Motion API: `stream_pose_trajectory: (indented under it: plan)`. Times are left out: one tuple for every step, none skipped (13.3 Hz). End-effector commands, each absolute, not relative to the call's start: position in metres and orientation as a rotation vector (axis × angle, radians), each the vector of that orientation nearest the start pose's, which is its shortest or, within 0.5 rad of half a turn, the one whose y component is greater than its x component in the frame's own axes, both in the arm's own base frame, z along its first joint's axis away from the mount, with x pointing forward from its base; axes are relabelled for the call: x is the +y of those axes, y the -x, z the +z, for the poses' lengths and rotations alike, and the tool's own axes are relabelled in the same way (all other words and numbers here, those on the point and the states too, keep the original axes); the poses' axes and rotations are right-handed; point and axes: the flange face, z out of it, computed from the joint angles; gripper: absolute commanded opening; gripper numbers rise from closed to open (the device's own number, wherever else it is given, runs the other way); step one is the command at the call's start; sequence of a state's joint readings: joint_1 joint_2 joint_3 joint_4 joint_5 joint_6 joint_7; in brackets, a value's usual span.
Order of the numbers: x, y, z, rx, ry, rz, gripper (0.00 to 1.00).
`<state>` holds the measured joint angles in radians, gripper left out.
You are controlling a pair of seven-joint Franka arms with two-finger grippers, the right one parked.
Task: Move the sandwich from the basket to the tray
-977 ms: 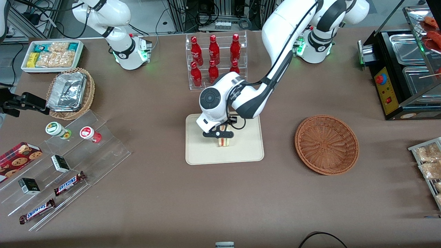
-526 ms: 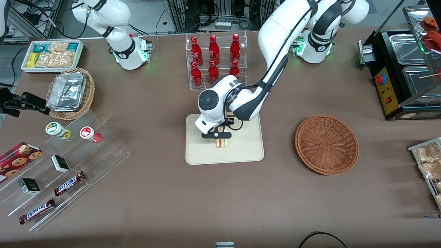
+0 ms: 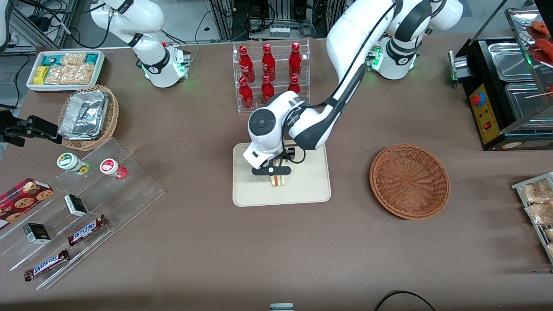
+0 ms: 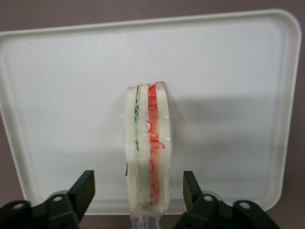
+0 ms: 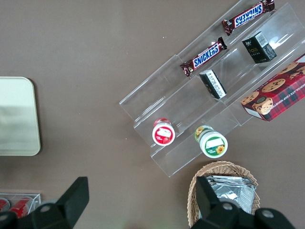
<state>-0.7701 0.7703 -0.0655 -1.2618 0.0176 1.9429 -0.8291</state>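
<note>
One sandwich (image 3: pixel 278 180) stands on edge on the tray (image 3: pixel 315 185) at frame centre; the basket (image 3: pixel 409 181) is empty. The end effector (image 3: pixel 271 169) straddles it, spread wide, not touching. Only withdrawal appears to remain.

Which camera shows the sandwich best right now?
The left wrist view: the sandwich stands on the tray, the open gripper straddling it. The front view shows it small, partly under the gripper. The right wrist view misses it.

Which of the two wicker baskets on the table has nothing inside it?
The reddish-brown basket beside the tray; the tan basket holds foil containers. The gripper is open around the sandwich.
</note>
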Motion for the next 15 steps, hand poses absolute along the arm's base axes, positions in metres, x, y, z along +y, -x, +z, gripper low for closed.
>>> stream_pose_trajectory:
  plan:
    - [-0.514, -0.517, 0.362, -0.139, 3.09, 0.052, 1.0]
    - [-0.507, -0.517, 0.389, -0.178, 3.092, 0.034, 1.0]
    - [-0.497, -0.517, 0.413, -0.235, 3.081, 0.027, 1.0]
    - [-0.478, -0.52, 0.438, -0.298, 3.054, 0.029, 1.0]
    - [-0.461, -0.519, 0.465, -0.315, 3.036, 0.031, 1.0]
    - [-0.442, -0.52, 0.487, -0.343, 3.023, 0.037, 1.0]
    - [-0.427, -0.52, 0.505, -0.364, 3.011, 0.042, 1.0]
    - [-0.407, -0.522, 0.527, -0.37, 2.997, 0.021, 1.0]
    - [-0.388, -0.522, 0.547, -0.364, 2.987, 0.018, 1.0]
    - [-0.368, -0.523, 0.558, -0.359, 2.973, 0.047, 1.0]
    - [-0.355, -0.519, 0.572, -0.335, 2.969, 0.061, 1.0]
    - [-0.336, -0.52, 0.585, -0.324, 2.974, 0.068, 1.0]
    - [-0.315, -0.523, 0.597, -0.316, 2.98, 0.072, 1.0]
    - [-0.296, -0.523, 0.606, -0.293, 2.988, 0.084, 1.0]
    - [-0.274, -0.524, 0.616, -0.265, 3.0, 0.091, 1.0]
